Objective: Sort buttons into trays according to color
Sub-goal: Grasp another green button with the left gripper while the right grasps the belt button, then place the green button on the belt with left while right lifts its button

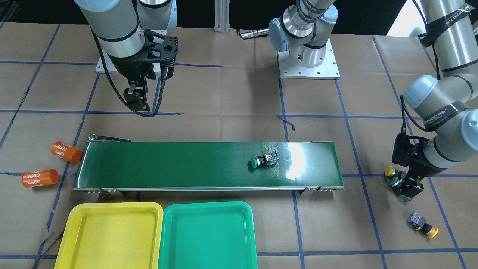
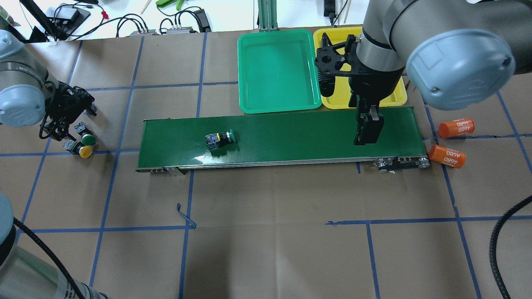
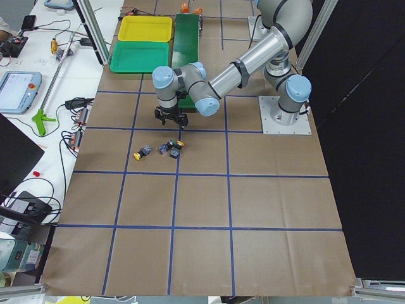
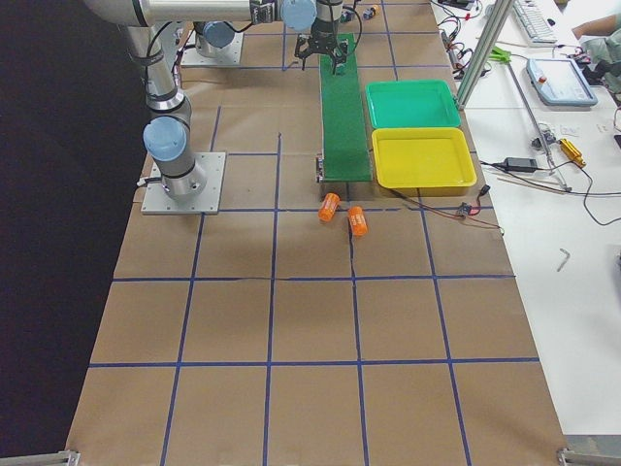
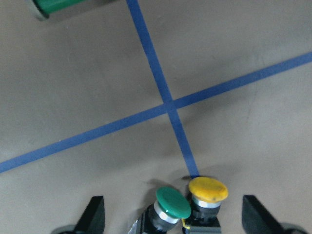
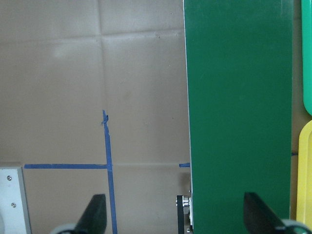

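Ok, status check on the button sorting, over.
Left gripper open over green-and-yellow button pair on table. Right gripper open above conveyor belt. Green button on belt, yellow button loose; yellow tray, green tray hold none. Orange cylinders off belt's end.

surface: desk (image 2: 266,249) covered in brown paper | markings: blue tape (image 2: 137,228) grid | side: white workbench (image 3: 35,136) with cables (image 3: 71,107), grey pendant (image 3: 16,88) | frame: aluminium post (image 3: 90,28) | opposite side: black backdrop (image 3: 370,126) | light: bright, even
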